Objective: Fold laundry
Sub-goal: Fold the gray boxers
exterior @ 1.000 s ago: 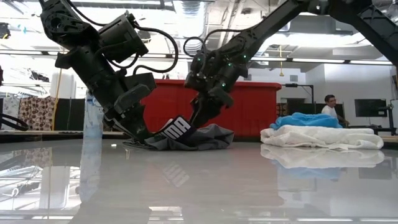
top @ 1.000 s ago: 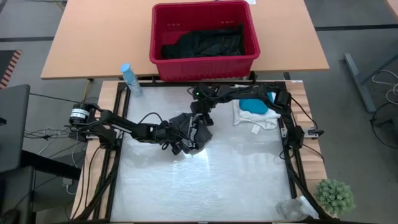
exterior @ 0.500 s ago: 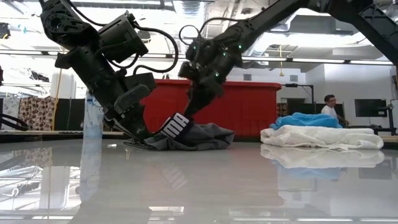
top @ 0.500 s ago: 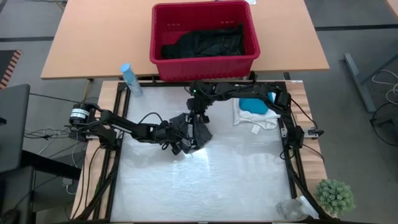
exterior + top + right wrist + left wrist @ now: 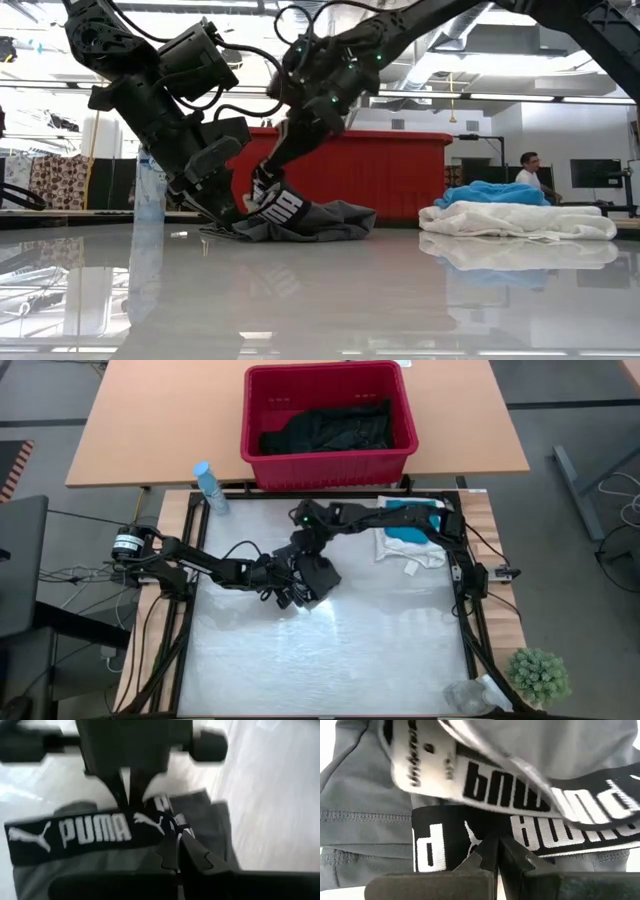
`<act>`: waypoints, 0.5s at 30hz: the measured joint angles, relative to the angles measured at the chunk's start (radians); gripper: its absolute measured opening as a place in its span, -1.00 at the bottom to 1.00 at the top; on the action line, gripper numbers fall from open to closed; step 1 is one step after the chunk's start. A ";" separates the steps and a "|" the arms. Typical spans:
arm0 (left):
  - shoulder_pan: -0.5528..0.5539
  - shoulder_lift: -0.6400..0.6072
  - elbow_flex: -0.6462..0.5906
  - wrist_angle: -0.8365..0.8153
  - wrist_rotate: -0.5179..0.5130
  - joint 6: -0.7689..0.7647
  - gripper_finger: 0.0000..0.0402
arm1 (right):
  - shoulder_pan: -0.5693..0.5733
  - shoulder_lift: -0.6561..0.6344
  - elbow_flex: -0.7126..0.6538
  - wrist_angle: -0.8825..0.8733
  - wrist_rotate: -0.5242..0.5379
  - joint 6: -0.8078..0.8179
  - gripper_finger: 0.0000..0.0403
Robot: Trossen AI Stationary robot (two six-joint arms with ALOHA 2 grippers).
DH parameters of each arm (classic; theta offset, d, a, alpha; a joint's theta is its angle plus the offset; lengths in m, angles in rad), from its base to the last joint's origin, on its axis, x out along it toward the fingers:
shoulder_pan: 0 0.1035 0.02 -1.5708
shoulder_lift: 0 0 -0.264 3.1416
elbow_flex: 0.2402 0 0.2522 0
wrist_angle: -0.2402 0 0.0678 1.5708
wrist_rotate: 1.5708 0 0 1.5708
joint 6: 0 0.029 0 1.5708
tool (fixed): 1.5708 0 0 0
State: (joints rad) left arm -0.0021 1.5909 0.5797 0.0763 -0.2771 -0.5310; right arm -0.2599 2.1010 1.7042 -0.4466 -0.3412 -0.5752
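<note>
- The dark grey garment [image 5: 318, 575] lies near the middle of the table, between both arms.
- The left gripper [image 5: 496, 851] is closed on its black waistband [image 5: 470, 847].
- The right gripper [image 5: 176, 851] is also closed, pinching the same band farther along.
- The band runs across between the two grippers.
- How the cloth under the band is layered is hidden.

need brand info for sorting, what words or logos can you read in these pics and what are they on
"PUMA" with a leaping-cat logo: on the black waistband of the grey underwear, repeated along the band.
White label inside the waistband: small print, too blurred to read.
Red basket, bottle: no text can be read.
</note>
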 joint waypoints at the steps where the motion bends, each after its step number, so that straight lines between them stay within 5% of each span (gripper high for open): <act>1: 0.000 0.000 0.000 0.000 0.000 0.000 -1.00 | 0.005 0.000 0.000 0.015 0.000 0.000 -0.88; 15: 0.000 0.000 0.000 0.004 0.002 -0.011 -1.00 | 0.010 0.000 0.000 0.062 -0.004 0.032 -0.70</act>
State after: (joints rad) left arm -0.0021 1.5909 0.5797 0.0799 -0.2749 -0.5423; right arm -0.2501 2.1006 1.7042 -0.3851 -0.3448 -0.5430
